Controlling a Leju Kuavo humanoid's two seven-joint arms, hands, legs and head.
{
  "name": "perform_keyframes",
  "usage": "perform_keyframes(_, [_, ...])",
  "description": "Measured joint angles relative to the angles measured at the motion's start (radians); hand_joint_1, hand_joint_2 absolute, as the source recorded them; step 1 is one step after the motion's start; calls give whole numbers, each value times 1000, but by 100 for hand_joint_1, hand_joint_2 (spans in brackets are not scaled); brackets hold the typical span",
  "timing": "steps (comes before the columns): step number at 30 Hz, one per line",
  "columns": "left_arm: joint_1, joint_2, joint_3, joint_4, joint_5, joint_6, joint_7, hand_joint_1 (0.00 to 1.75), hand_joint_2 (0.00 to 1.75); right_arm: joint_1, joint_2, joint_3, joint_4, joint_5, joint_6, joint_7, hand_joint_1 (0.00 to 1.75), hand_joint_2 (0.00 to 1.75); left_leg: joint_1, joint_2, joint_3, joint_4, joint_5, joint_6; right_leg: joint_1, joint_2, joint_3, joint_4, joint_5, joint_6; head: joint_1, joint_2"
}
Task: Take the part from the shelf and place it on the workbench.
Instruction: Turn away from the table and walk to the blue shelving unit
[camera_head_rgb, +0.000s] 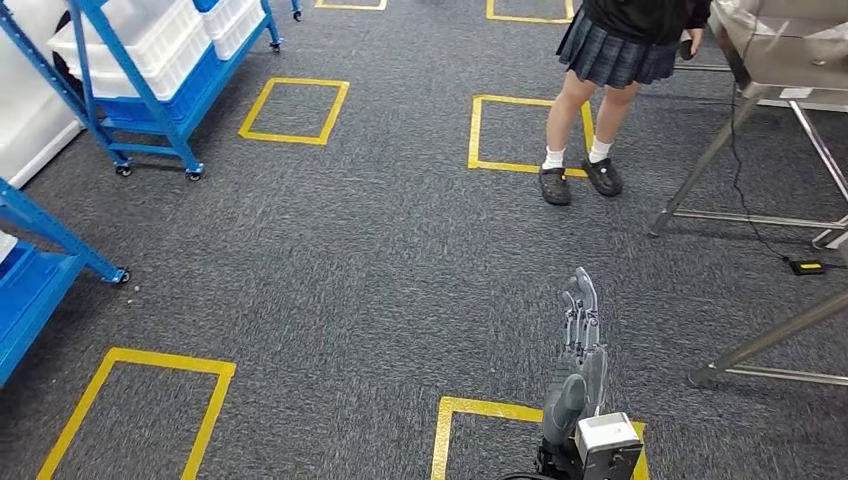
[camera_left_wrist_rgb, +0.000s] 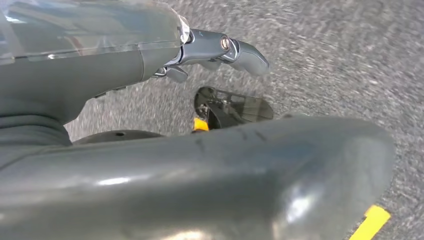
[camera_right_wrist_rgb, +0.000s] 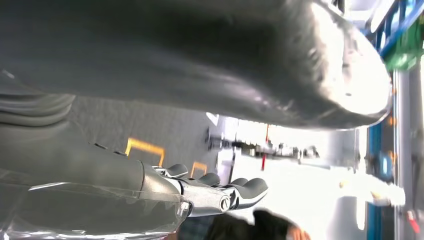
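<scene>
While its fingers (camera_head_rgb: 581, 300) stretch straight and forward, slightly apart, the right hand (camera_head_rgb: 583, 345) holds nothing; it rises from the lower edge of the head view over grey carpet (camera_head_rgb: 380, 260). From the right wrist view the same fingers (camera_right_wrist_rgb: 240, 187) lie extended side by side, bare of any load. The left hand (camera_left_wrist_rgb: 200, 50) hangs over the carpet, its fingers (camera_left_wrist_rgb: 247, 52) loosely out with nothing in them. No part can be made out in either hand, and I cannot tell where it sits on the shelf. Yellow tape squares (camera_head_rgb: 295, 110) mark the floor. A blue shelf on wheels (camera_head_rgb: 150, 90) stands at the far left with white bins (camera_head_rgb: 130, 45) on it. A person (camera_head_rgb: 610, 60) in a pleated skirt stands ahead, just beside the metal-legged bench (camera_head_rgb: 770, 50) at the far right.
</scene>
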Motion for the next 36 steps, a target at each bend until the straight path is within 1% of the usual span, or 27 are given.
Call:
perform_keyframes(1, [1, 0, 0, 0, 2, 1, 0, 0, 0, -2, 0, 0, 2, -2, 3, 0, 0, 0, 0, 5, 19, -31, 22, 0, 0, -13, 2, 0, -2, 1, 0, 0])
perform_keyframes(2, [2, 0, 0, 0, 3, 2, 0, 0, 0, -4, 0, 0, 5, -3, 5, 0, 0, 0, 0, 16, 55, -94, 55, 1, 0, -26, 5, 1, -5, 3, 0, 0])
perform_keyframes(4, [0, 0, 0, 0, 4, 5, 0, 0, 0, -10, 0, 0, 7, -7, 7, 0, 0, 0, -6, 62, 132, -231, 101, 9, 5, -47, 11, 4, -12, 11, 0, 0])
perform_keyframes(5, [-1, 0, 0, 0, 4, 6, -1, 0, 0, -12, 0, -1, 8, -7, 8, 0, 0, 0, -9, 77, 153, -271, 110, 16, 8, -57, 14, 5, -16, 16, 1, 0])
perform_keyframes(6, [-1, 0, 0, 0, 4, 8, -1, 0, 0, -14, 0, -1, 9, -8, 10, 0, 0, 0, -12, 82, 160, -288, 109, 22, 11, -67, 16, 6, -18, 21, 1, 0])
perform_keyframes(8, [0, -1, 0, 0, 4, 9, -1, 0, 0, -18, 0, -1, 10, -8, 12, 0, 0, 0, -12, 59, 157, -293, 112, 34, 13, -85, 19, 5, -23, 30, 1, 0])
perform_keyframes(9, [2, -1, 0, 0, 4, 10, 0, 0, 0, -20, 0, -1, 11, -8, 12, 0, 0, 0, -10, 47, 157, -296, 115, 40, 11, -75, 18, 12, -31, 36, 1, 0])
perform_keyframes(10, [2, -1, 1, 0, 3, 10, 2, 0, 0, -22, 0, -1, 11, -8, 13, 0, 0, 0, -8, 36, 157, -299, 118, 46, 8, -52, 10, 35, -49, 41, 1, 0])
perform_keyframes(12, [0, -2, 1, 0, -2, 12, 7, 0, 0, -25, 0, -1, 13, -8, 11, 0, 0, 0, -5, 13, 155, -302, 122, 53, 2, 14, -41, 145, -112, 46, 2, 0])
perform_keyframes(14, [-1, -2, 1, 0, -6, 12, 11, 0, 0, -25, -1, -2, 17, -9, 6, 0, 0, 0, -6, -13, 152, -301, 123, 56, 1, 42, -107, 271, -159, 49, 2, 0])
perform_keyframes(15, [0, -2, 1, 0, -6, 12, 12, 0, 0, -25, -2, -2, 19, -8, 3, 0, 0, 0, -6, -27, 153, -301, 124, 56, 0, 45, -123, 294, -155, 49, 2, 0])
perform_keyframes(16, [0, -2, 1, 0, -6, 13, 12, 0, 0, -25, -2, -2, 20, -8, 2, 0, 0, 0, -6, -42, 154, -300, 123, 56, 0, 47, -120, 277, -128, 47, 2, 0])
perform_keyframes(17, [1, -3, 1, 0, -7, 13, 13, 0, 0, -25, -2, -2, 21, -9, 1, 0, 0, 0, -6, -57, 156, -299, 123, 55, -1, 55, -99, 221, -86, 45, 2, 0])
perform_keyframes(19, [0, -4, 1, 0, -8, 15, 13, 0, 0, -25, -2, -2, 21, -11, 0, 0, 0, 0, -6, -84, 156, -294, 122, 50, -4, 97, -45, 89, -15, 36, 2, 0])
perform_keyframes(21, [-1, -5, 1, 0, -11, 15, 13, 0, 0, -23, -2, -2, 20, -13, -1, 0, 0, 0, -4, -106, 149, -291, 124, 38, -3, 129, -22, 30, 1, 30, 2, 0])
perform_keyframes(23, [0, -5, 1, 0, -14, 16, 13, 0, 0, -23, -1, -2, 19, -12, -1, 0, 0, 0, -1, -125, 141, -293, 128, 24, -2, 116, -22, 24, 2, 23, 2, 0])
perform_keyframes(24, [2, -4, 1, 0, -15, 17, 13, 0, 0, -23, -1, -2, 19, -10, -2, 0, 0, 0, -1, -115, 137, -288, 125, 19, -3, 104, -19, 19, 4, 16, 2, 0])
perform_keyframes(26, [2, -4, 1, 0, -17, 17, 14, 0, 0, -23, 1, -2, 18, -7, -4, 0, 0, 0, -4, -64, 110, -230, 90, 12, -6, 77, -14, 9, 9, 3, 1, 0])
perform_keyframes(27, [0, -4, 0, 0, -19, 17, 15, 0, 0, -21, 2, -2, 18, -6, -6, 0, 0, 0, -4, -33, 82, -170, 58, 10, -3, 61, -12, 8, 8, -1, 0, 0])
perform_keyframes(28, [-2, -4, 0, 0, -22, 16, 16, 0, 0, -18, 2, -2, 17, -4, -10, 0, 0, 0, -3, -16, 49, -100, 25, 7, -1, 45, -12, 8, 7, -4, 0, 0])
perform_keyframes(29, [-2, -4, 0, 0, -24, 16, 17, 0, 0, -16, 2, -2, 17, -1, -13, 0, 0, 0, -1, -8, 21, -38, 1, 4, 1, 29, -12, 9, 6, -6, 0, 0])
perform_keyframes(30, [-2, -4, 0, 0, -25, 15, 17, 0, 0, -14, 2, -2, 17, 2, -15, 0, 0, 0, 0, -3, 6, -3, -7, 1, 3, 13, -11, 9, 4, -7, 0, 0])
perform_keyframes(31, [0, -4, 0, 0, -26, 15, 18, 0, 0, -14, 2, -2, 17, 5, -16, 0, 0, 0, 0, 0, 10, -6, 3, 0, 3, 0, -10, 9, 3, -7, 0, 0])
perform_keyframes(32, [1, -4, 0, 0, -26, 15, 19, 0, 0, -13, 2, -2, 17, 9, -17, 0, 0, 0, 1, 6, 38, -53, 32, 0, 3, -13, -7, 10, 1, -5, 0, 0])
perform_keyframes(34, [0, -4, 0, 0, -27, 14, 19, 0, 0, -13, 3, -2, 17, 12, -17, 0, 0, 0, -3, 39, 122, -202, 89, 5, 6, -35, 0, 10, -5, 0, 0, 0])
perform_keyframes(35, [-1, -4, 0, 0, -28, 13, 19, 0, 0, -13, 3, -2, 16, 13, -16, 0, 0, 0, -6, 54, 154, -261, 106, 10, 8, -45, 3, 11, -8, 5, 0, 0])
perform_keyframes(36, [-2, -4, 0, 0, -28, 13, 19, 0, 0, -13, 3, -2, 16, 14, -15, 0, 0, 0, -10, 62, 169, -289, 110, 15, 9, -53, 4, 11, -10, 9, 0, 0])
